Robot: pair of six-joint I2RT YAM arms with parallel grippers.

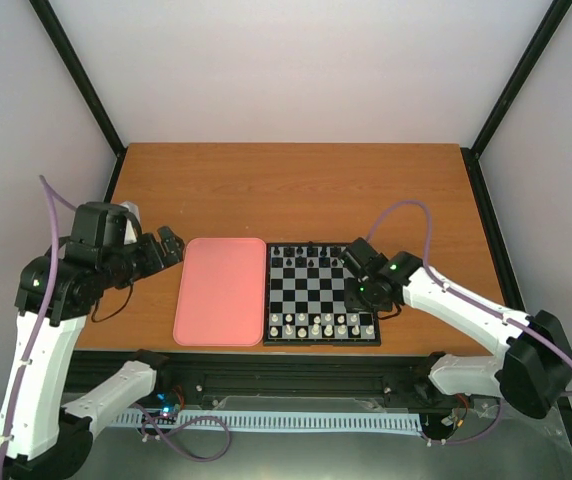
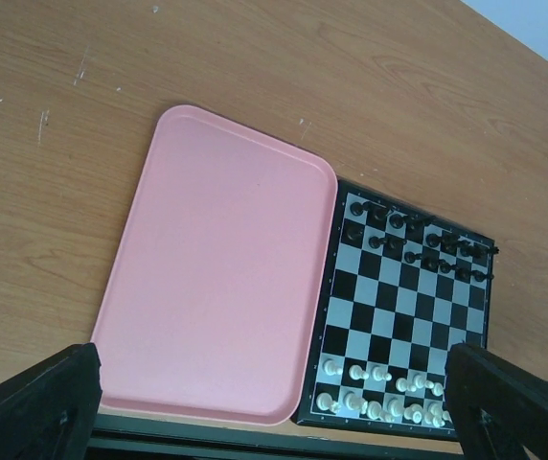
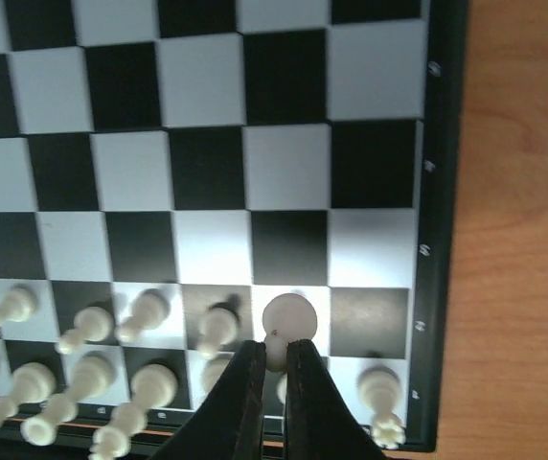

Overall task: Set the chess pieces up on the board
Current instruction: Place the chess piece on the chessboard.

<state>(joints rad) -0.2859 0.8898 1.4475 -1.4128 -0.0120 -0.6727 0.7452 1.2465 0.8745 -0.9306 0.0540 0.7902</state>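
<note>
Orange-brown wood grain covers the bench (image 1: 296,190), which sits inside plain white walls (image 1: 296,70) with slanting black frame posts (image 1: 86,75) at its far corners. From my overhead feed, the small square chessboard of black and silvery-white checks (image 1: 311,292) lies close to the near edge. A flat pink plastic tray with rounded corners (image 1: 221,290) lies at its nine o'clock, the two edges touching or nearly so. The tiny black chessmen (image 1: 311,258) fill the two ranks at the board's twelve o'clock side. The tiny cream-white chessmen (image 1: 316,322) stand in the two ranks at its six o'clock side.

My right arm reaches in from four o'clock and hangs over the board's three o'clock side. On the right wrist feed, the right fingers (image 3: 245,393) are pinched nearly together on a round-headed cream-white pawn (image 3: 288,314). The base shows just beyond the tips at twelve o'clock. That pawn is over a light square in the pawn rank, one file in from the board's three o'clock border.

My left arm is pulled back at nine o'clock of the tray, well apart from the board. The left fingers (image 2: 34,402) are spread wide with nothing between them, looking down on tray and board.
</note>
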